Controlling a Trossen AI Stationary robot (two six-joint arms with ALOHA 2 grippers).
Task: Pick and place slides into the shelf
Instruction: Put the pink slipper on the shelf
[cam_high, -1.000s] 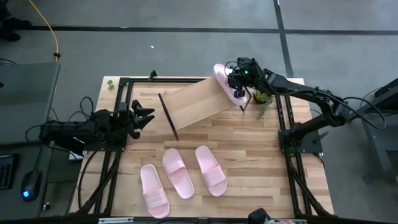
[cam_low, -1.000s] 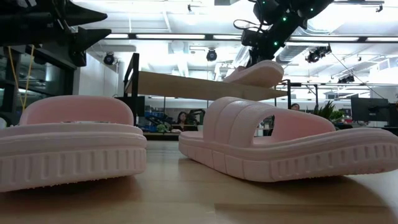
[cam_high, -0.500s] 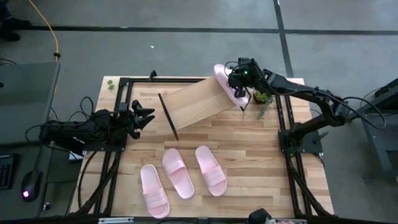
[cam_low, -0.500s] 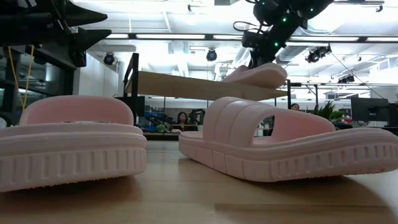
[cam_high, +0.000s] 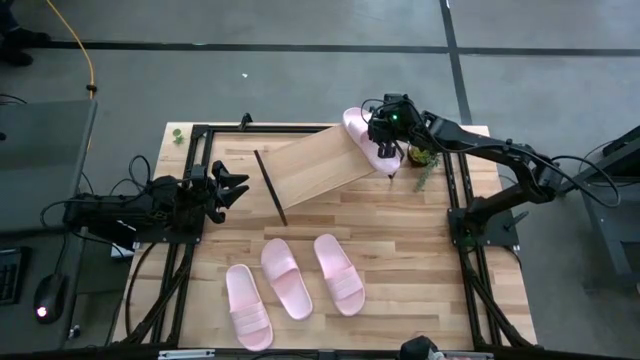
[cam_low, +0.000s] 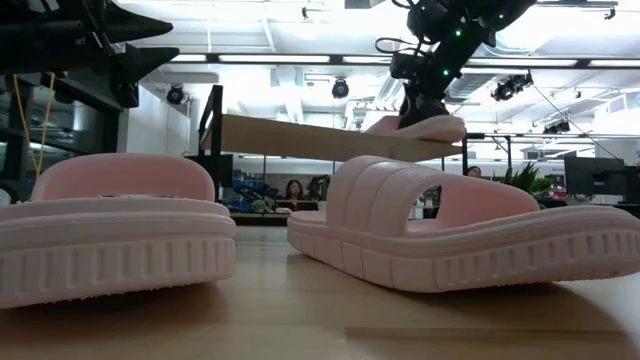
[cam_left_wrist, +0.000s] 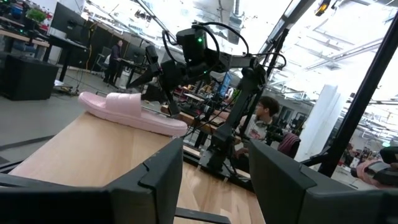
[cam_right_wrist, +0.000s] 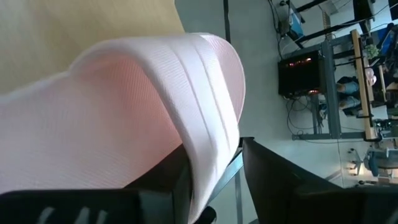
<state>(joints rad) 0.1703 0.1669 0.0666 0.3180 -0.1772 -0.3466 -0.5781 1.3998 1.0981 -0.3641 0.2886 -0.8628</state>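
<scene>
Item: slide (cam_high: 362, 134), pale pink, one of four. We find it lying on the right end of the shelf (cam_high: 310, 165), its toe overhanging the far corner; in the low view it rests flat on the board.

Holder: right gripper (cam_high: 385, 130), directly above that slide. In the right wrist view its fingers (cam_right_wrist: 168, 180) straddle the strap band, parted enough that we judge the pinch slackening, not firm.

Step in hand, by our reading: release of the first slide onto the shelf.

Next move calls for: jaws fully spread, a straight lift clear of the strap so the slide is not dragged off the edge, then travel to the remaining slides.

Remaining stock: three slides (cam_high: 290, 278) side by side near the tabletop's front edge, well apart from the shelf.

Idle: left gripper (cam_high: 228, 187), fingers spread, at the tabletop's left edge.
</scene>
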